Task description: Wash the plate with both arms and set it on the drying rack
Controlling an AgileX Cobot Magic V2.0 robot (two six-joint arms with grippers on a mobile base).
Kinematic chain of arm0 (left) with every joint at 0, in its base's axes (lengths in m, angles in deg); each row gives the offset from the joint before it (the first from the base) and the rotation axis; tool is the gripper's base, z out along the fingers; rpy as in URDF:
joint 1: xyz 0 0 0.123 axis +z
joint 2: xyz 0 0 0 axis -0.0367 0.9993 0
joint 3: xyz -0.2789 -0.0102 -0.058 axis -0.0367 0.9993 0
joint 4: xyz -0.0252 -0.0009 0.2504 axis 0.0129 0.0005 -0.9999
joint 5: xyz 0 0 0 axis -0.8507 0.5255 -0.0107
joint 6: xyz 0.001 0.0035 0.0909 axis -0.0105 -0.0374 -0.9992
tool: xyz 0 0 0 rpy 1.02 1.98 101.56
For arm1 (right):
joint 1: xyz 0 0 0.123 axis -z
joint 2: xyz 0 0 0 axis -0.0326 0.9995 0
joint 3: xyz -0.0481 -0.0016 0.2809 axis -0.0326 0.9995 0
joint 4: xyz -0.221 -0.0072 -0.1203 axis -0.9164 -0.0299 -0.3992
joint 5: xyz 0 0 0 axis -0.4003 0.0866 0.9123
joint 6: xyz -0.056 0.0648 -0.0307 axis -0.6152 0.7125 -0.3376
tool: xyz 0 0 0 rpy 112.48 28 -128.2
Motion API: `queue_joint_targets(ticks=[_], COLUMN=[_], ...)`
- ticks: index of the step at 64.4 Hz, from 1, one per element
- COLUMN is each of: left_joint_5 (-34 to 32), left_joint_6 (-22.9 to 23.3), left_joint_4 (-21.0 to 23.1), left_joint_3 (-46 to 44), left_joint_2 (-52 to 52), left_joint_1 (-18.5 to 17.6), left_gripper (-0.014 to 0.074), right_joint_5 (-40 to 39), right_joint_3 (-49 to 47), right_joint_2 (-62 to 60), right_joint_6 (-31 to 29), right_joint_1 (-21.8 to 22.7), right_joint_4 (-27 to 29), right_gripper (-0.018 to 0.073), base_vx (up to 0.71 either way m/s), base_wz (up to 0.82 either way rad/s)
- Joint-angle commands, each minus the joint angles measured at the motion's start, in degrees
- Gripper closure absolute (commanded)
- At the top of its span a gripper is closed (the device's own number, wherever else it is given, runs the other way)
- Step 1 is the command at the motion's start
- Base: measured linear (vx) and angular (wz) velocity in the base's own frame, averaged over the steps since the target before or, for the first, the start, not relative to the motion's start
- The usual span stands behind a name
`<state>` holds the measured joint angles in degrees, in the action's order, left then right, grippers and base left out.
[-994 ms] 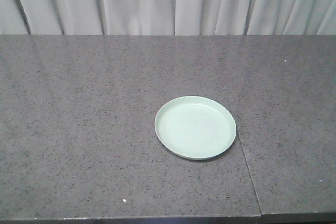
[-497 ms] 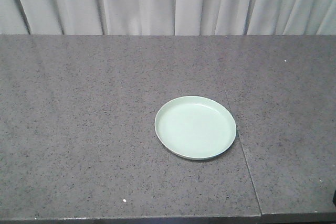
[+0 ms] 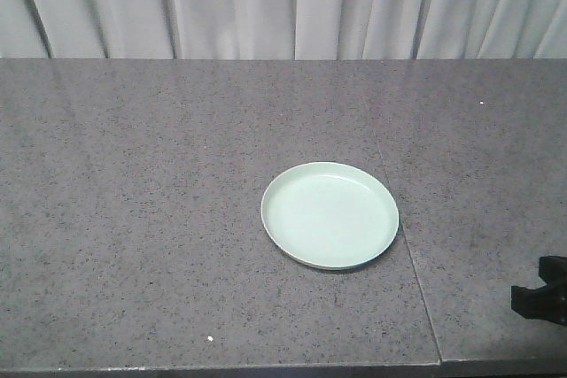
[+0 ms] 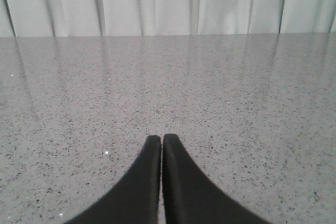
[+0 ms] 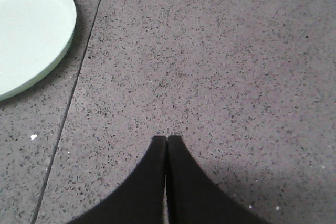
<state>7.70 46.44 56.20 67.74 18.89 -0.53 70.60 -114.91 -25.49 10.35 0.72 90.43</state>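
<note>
A round pale mint-green plate lies flat and empty on the grey speckled counter, just left of a seam. In the right wrist view the plate fills the top left corner. My right gripper is shut on nothing and hovers over bare counter right of the seam; part of the right arm shows at the front view's lower right edge. My left gripper is shut and empty above bare counter, facing the curtain, and does not show in the front view. The drying rack is out of view.
The counter seam runs from the back to the front edge just right of the plate. A pale curtain hangs behind the counter's back edge. The counter's front edge lies along the bottom of the front view.
The right arm has come into the front view at the lower right edge, moving in from the right. The plate has not moved.
</note>
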Motion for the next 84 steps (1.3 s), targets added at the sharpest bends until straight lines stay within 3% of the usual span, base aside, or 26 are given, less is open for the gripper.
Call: queue_joint_targets(ticks=[1, 25, 32, 48, 55, 75, 84], left_joint_5=[-4.0, -4.0, -4.0, -4.0, -4.0, -4.0, -4.0], left_joint_6=[0.2, 0.2, 0.2, 0.2, 0.2, 0.2, 0.2], left_joint_4=[0.4, 0.4, 0.4, 0.4, 0.4, 0.4, 0.4], left_joint_3=[0.9, 0.9, 0.9, 0.9, 0.9, 0.9, 0.9], left_joint_2=[-0.9, -0.9, -0.9, -0.9, -0.9, -0.9, -0.9], left_joint_1=[0.0, 0.0, 0.0, 0.0, 0.0, 0.0, 0.0], left_gripper=[0.0601, 0.0601, 0.0601, 0.0601, 0.0601, 0.0601, 0.0601], right_joint_5=[-4.0, -4.6, -3.9, -2.7, -2.5, -4.3, -4.3], right_joint_3=[-2.1, -2.1, -2.1, -2.1, -2.1, -3.1, -7.6], right_joint_2=[1.6, 3.0, 3.0, 3.0, 3.0, 3.0, 3.0], right_joint_6=[-0.2, -0.2, -0.3, -0.6, -0.2, -1.8, -11.8], right_joint_1=[0.4, 0.4, 0.4, 0.4, 0.4, 0.4, -2.2], right_joint_4=[0.1, -1.7, -3.2, -3.2, -3.0, -1.6, 2.3], right_gripper=[0.0569, 0.0515, 0.0444, 0.0172, 0.0104, 0.0103, 0.0104], base_vx=[0.0, 0.0, 0.0, 0.0, 0.0, 0.0, 0.0], base_wz=[0.0, 0.0, 0.0, 0.0, 0.0, 0.0, 0.0])
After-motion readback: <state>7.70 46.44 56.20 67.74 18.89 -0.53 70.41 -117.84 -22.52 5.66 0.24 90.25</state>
